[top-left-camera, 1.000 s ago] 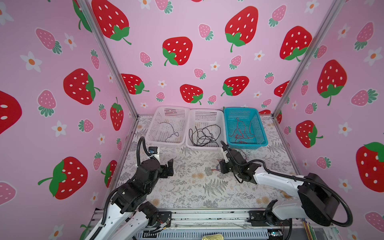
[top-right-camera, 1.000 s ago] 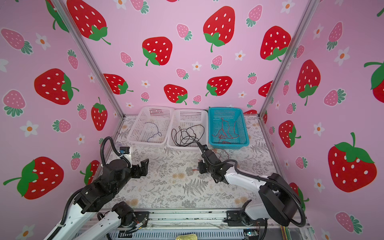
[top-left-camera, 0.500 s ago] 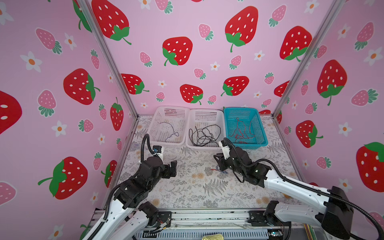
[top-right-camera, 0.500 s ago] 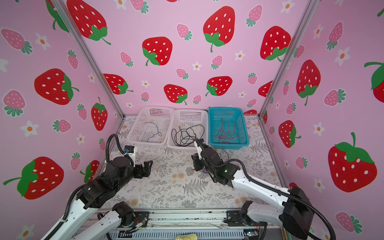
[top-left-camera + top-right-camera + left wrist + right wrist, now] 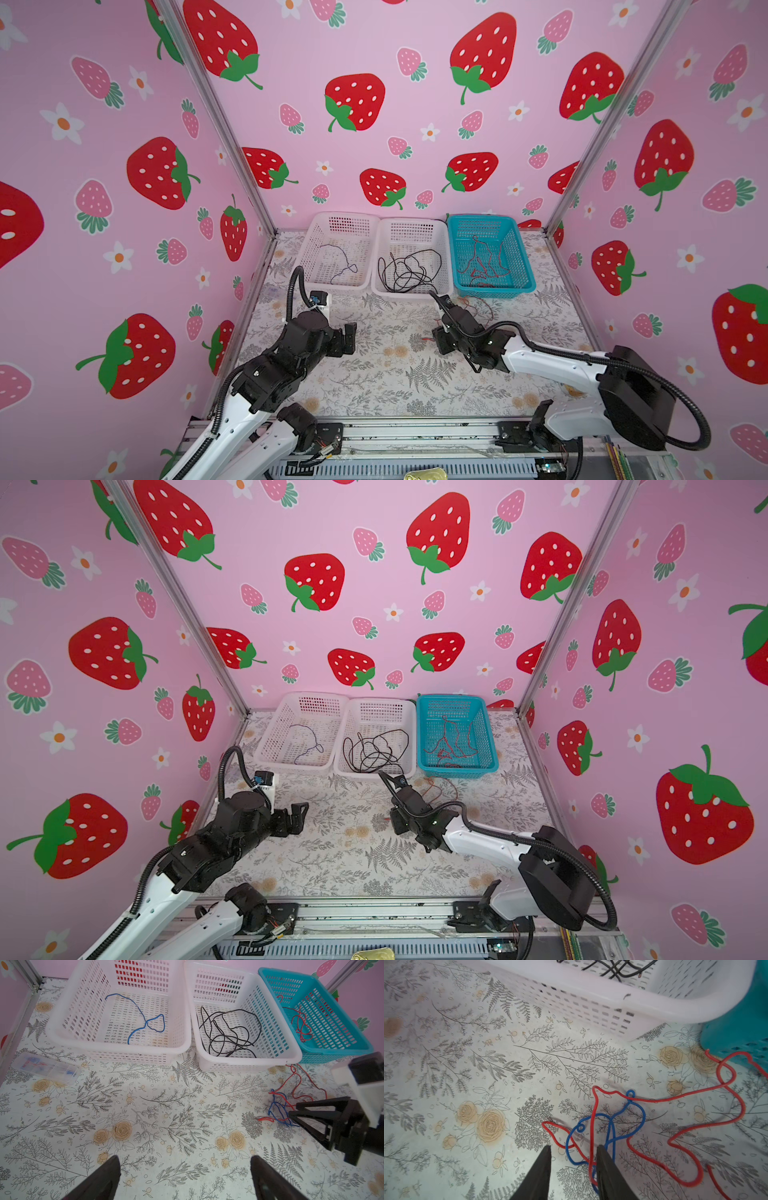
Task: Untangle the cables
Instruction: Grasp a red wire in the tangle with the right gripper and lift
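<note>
— Can any writing be read?

— Red and blue print is seen on the small clear plastic compartment box (image 5: 45, 1068), well left of the middle white perforated plastic basket (image 5: 239, 1066), but it is too blurred to be read.

— What is set around that basket?

— Thin black wires (image 5: 228, 1030) are coiled inside it. Just beside it on the left, a thin blue wire (image 5: 145, 1022) is kept in a second white perforated plastic basket (image 5: 116, 1051). On its right, thin red wires (image 5: 301, 1024) are kept in a teal perforated plastic basket (image 5: 332, 1055). Everything is laid on a floral tablecloth (image 5: 166, 1105).

— And the tangle?

— The loose bunch of thin red and blue wires (image 5: 278, 1105) is spread on the cloth just in front of the middle basket's right corner. Its long axis is directed away from that corner toward the front. Its blue loops are straddled by the right gripper (image 5: 574, 1149), whose jaws are narrowly parted, not clamped. The left gripper (image 5: 184, 1157) is held in front of the middle basket and to its left, jaws spread wide.
</note>
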Available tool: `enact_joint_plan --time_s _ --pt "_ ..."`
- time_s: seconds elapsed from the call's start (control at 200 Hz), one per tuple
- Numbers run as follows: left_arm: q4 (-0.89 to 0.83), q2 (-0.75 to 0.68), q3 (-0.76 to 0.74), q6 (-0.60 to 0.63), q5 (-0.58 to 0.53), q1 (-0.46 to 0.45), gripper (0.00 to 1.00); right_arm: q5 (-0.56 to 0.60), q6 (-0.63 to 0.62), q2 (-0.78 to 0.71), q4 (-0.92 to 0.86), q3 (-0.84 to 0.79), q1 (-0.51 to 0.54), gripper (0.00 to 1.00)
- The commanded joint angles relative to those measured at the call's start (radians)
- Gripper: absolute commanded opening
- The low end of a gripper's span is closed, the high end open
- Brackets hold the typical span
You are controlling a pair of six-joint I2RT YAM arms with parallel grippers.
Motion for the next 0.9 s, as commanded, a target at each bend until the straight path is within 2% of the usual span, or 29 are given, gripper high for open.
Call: enact_joint_plan --time_s 0.0,0.115,0.295,0.395,0.545,0.69,0.895 --pt "0.000 -0.009 0.024 0.001 0.000 0.002 0.99 0.041 0.014 0.028 0.035 -0.021 -0.024 0.37" --pt "0.001 -0.008 0.023 0.001 0.003 0.002 0.99 0.043 0.013 0.049 0.060 -0.036 -0.038 0.34" --pt "0.001 -0.007 0.023 0.004 0.004 0.003 0.99 -0.007 0.001 0.076 0.101 -0.032 -0.040 0.16" --pt "0.001 -0.007 0.023 0.005 0.005 0.002 0.99 -0.028 -0.005 0.035 0.103 -0.027 -0.039 0.07" --pt "-0.002 -0.006 0.027 0.006 0.006 0.002 0.99 -0.041 -0.010 -0.089 0.051 0.005 -0.023 0.00" --pt "-0.005 -0.004 0.032 0.002 0.015 0.002 0.99 -0.081 -0.006 -0.217 0.013 0.041 0.000 0.00" --pt "-0.023 0.000 0.057 -0.010 0.049 0.002 0.99 -0.233 -0.033 -0.331 0.020 0.102 0.046 0.00"
